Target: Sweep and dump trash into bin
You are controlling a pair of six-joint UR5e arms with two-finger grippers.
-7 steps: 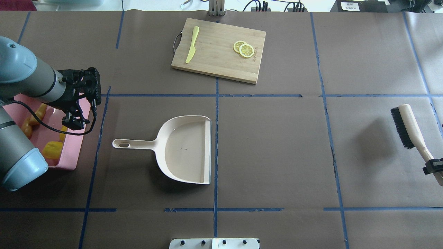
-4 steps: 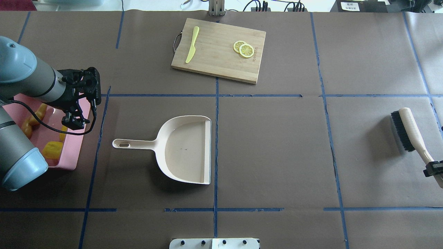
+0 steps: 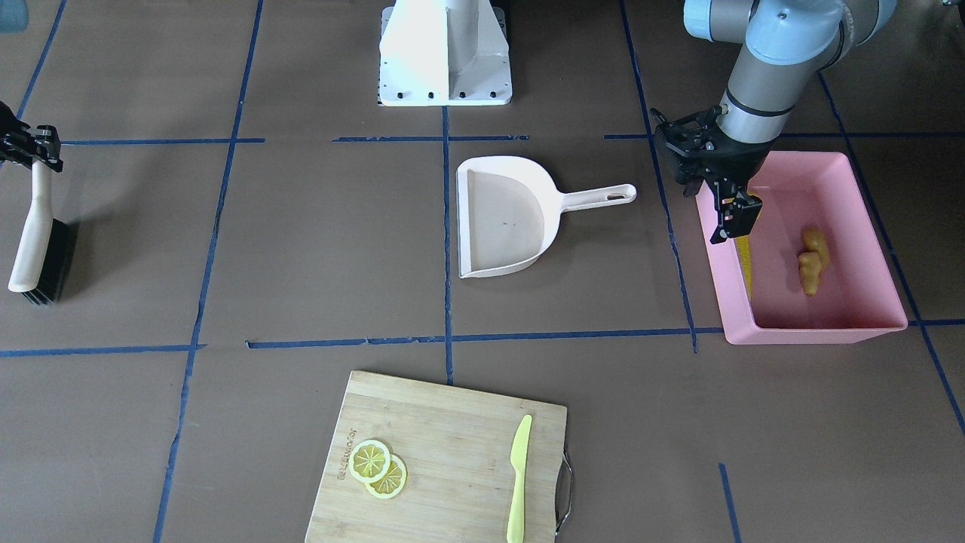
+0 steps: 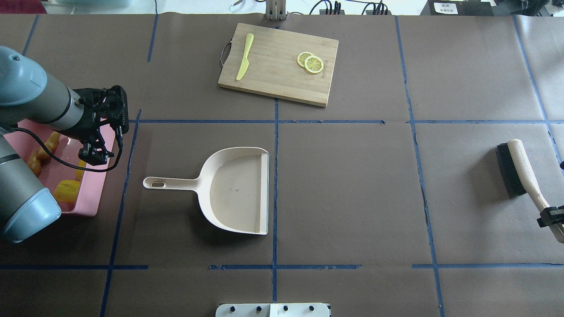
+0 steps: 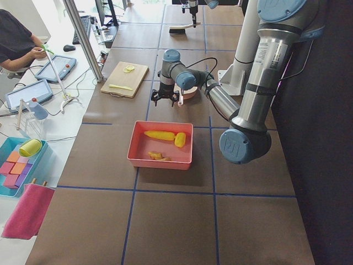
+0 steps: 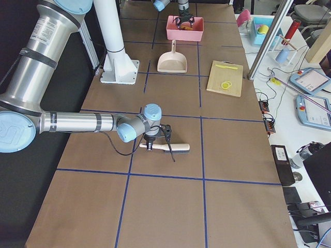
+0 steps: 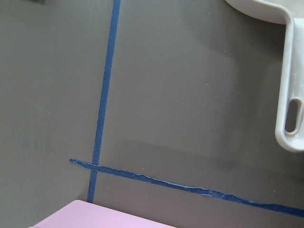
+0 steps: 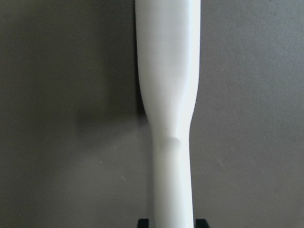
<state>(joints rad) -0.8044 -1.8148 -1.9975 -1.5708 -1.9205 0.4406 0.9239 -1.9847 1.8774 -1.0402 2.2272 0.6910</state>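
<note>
Close to the robot, the right gripper (image 4: 551, 215) is starting to open on the thin end of the brush (image 4: 523, 169), and the wrist view shows a dark pad on each side of the white handle. This is what just changed: a moment ago the brush was a bit farther out and tipped up, and now it has come down low and lies almost flat on the table (image 4: 352, 198). I cannot tell if the bristles touch the paper yet. I think the robot is putting the brush away. A little farther out sits the dustpan (image 4: 238, 189), flat on the table with nothing in it and nobody holding it. Off to the left is the bin (image 4: 88, 198). All the trash is inside it: the corn cob (image 5: 160, 134) along one wall, the potato-like lump (image 5: 180, 139) just beside its end, and the ginger root (image 3: 813, 260) on its own. The left gripper (image 4: 94, 155) hangs over the edge of the bin. It has not moved, its fingers look open, and it holds nothing. So I think the sweeping and dumping are done, and only letting go of the brush is left. Far away, the cutting board (image 4: 277, 64) has the lemon slices (image 4: 310, 62) and green knife (image 4: 244, 57) on it.
</note>
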